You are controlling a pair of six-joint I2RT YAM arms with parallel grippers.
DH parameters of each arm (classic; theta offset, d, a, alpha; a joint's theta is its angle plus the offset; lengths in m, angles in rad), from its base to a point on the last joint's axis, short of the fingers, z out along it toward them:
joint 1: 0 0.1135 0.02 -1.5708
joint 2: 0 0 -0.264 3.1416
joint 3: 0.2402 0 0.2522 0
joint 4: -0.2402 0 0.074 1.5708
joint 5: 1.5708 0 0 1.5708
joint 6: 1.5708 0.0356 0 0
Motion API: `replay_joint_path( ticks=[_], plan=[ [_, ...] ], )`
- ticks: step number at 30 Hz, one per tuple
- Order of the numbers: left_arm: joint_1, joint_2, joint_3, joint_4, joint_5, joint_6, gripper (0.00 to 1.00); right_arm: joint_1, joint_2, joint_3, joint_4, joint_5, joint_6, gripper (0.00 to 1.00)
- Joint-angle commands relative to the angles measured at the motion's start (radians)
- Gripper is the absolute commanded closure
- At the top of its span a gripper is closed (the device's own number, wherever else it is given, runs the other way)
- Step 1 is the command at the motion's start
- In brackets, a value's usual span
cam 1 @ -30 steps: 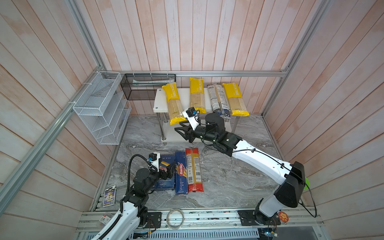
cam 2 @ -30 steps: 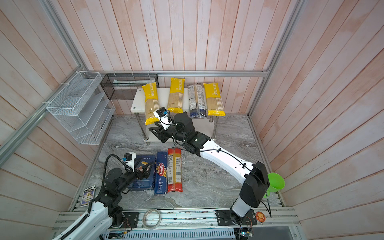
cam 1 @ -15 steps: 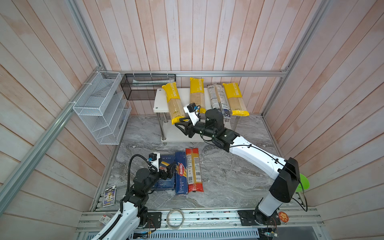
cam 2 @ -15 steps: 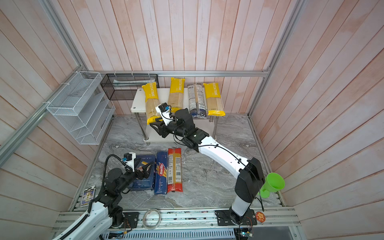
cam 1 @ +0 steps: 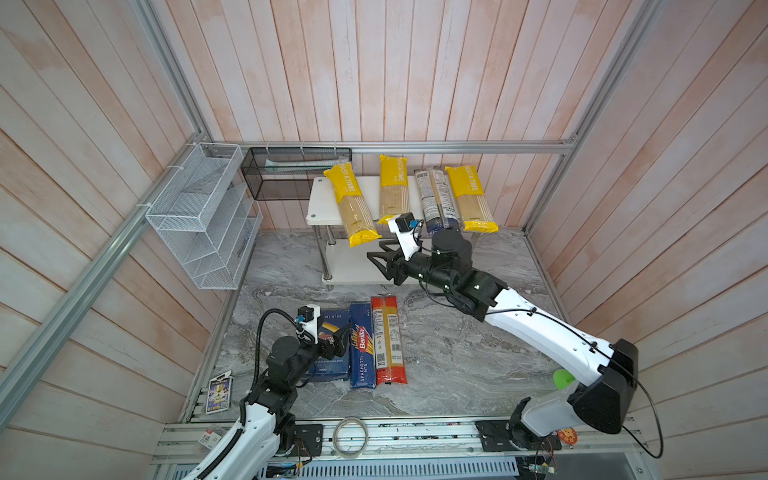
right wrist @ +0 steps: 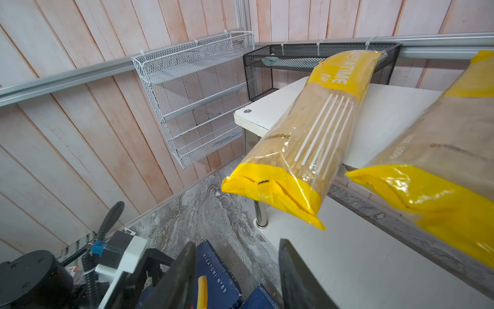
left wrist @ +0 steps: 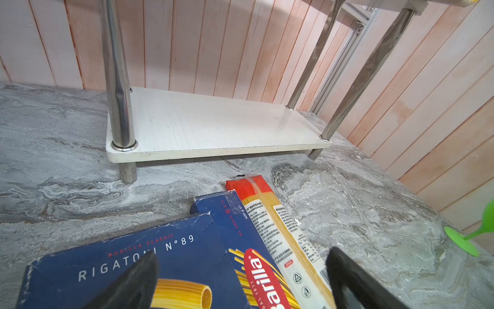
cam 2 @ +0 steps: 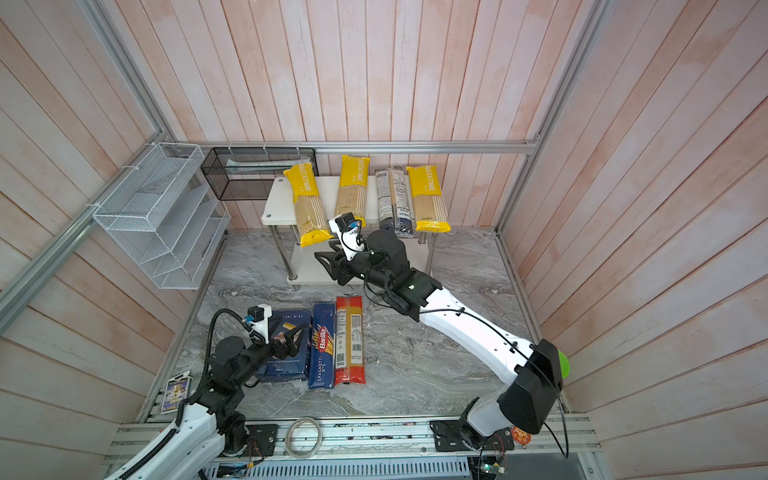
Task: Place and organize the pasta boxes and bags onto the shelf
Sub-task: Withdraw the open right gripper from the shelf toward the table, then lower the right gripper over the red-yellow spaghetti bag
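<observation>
Left arm folded low; left gripper (cam 1: 338, 336) hovers over rigatoni box (cam 1: 332, 368), jaws wide, empty. Spaghetti box (cam 1: 361, 361) and red bag (cam 1: 388, 332) just beside. Right arm stretched out; right gripper (cam 1: 375, 261) level, jaws partly apart, empty, under yellow bag (cam 1: 352, 208) overhanging shelf (cam 1: 322, 199).

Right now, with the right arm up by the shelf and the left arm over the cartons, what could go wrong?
1. The leftmost yellow PASTATIME bag lies skewed, its end hanging well past the front of the shelf. The open right gripper hovers near that end and could knock it off.
2. The open left gripper is spread above the rigatoni box, beside the spaghetti box and red-ended bag. Closing now would catch nothing.
</observation>
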Motion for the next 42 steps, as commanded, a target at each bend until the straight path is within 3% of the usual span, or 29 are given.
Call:
replay_joint_path(
  ticks=[1,11,17,28,42],
  plan=[
    [-0.002,-0.002,-0.002,0.002,-0.011,-0.005,0.00,0.068,-0.089,-0.073,-0.050,0.141,0.009,0.49],
    [-0.003,-0.003,-0.001,0.002,-0.018,-0.006,0.01,0.162,-0.360,-0.427,-0.198,0.394,0.235,0.47],
    [-0.003,-0.001,0.000,0.003,-0.017,-0.003,0.00,0.168,-0.419,-0.605,-0.220,0.423,0.413,0.44],
    [-0.003,0.007,0.002,0.005,-0.010,-0.002,0.01,0.168,-0.260,-0.692,-0.130,0.374,0.588,0.35],
    [-0.003,0.019,0.005,0.008,0.003,0.000,0.00,0.168,-0.036,-0.590,-0.133,0.246,0.532,0.29]
  ],
)
